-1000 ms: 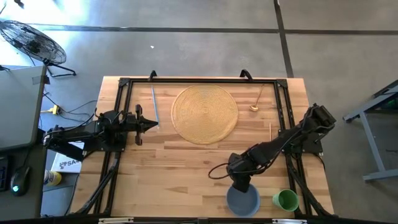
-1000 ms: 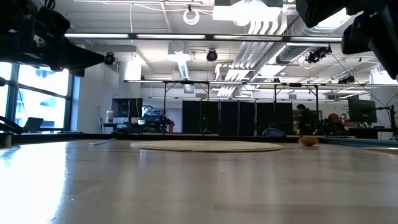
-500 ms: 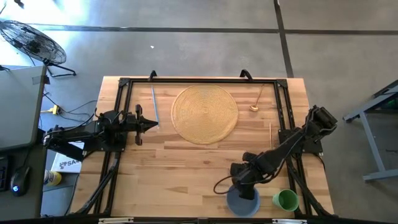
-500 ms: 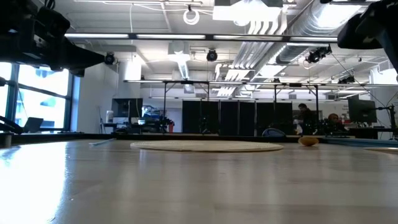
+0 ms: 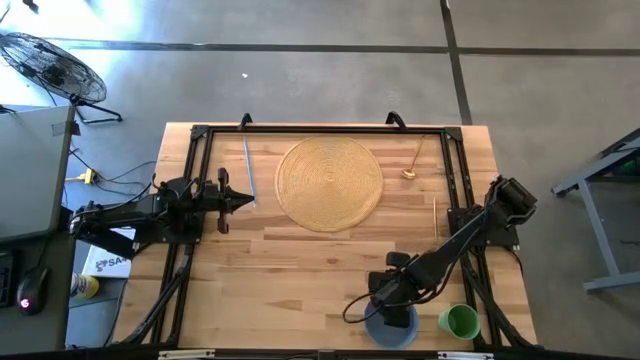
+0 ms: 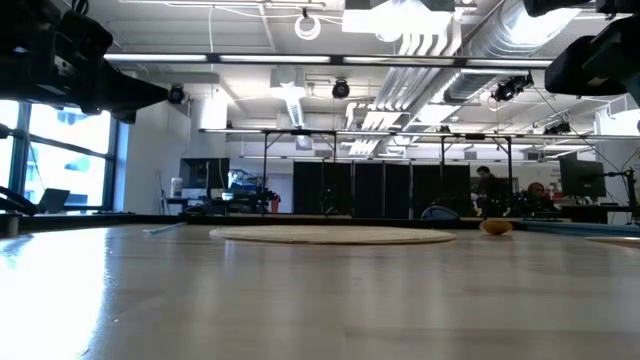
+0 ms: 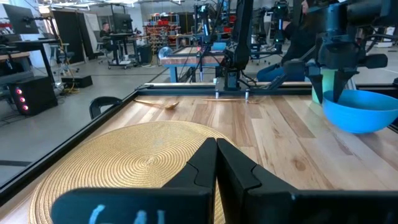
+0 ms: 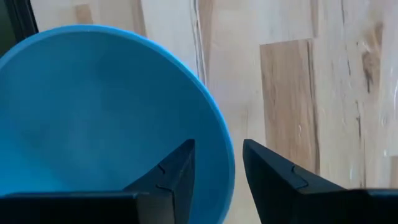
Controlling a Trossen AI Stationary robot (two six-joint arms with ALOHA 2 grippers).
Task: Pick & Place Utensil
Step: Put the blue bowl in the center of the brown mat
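Note:
A blue bowl point(image 5: 390, 325) sits near the table's near edge, right of centre, with a green cup point(image 5: 461, 321) beside it. My right gripper point(image 5: 393, 312) hangs over the bowl, pointing down and open. In the right wrist view point(image 8: 217, 144) one finger stands inside the bowl's rim point(image 8: 229, 168) and one outside it. A wooden spoon point(image 5: 410, 172) lies near the far right corner. A thin blue-grey utensil point(image 5: 248, 168) lies left of the round woven placemat point(image 5: 330, 183). My left gripper point(image 5: 245, 201) waits shut at the left, next to the placemat.
A thin wooden stick point(image 5: 435, 213) lies right of the placemat. A black frame point(image 5: 320, 128) runs along the table's far edge and down both sides. Bare wood point(image 5: 290, 270) lies between the placemat and the near edge.
My right gripper has moved toward the table's near edge and down, from beside the bowl's far side to over the bowl, its fingers now astride the rim. The bowl and the utensils have stayed put.

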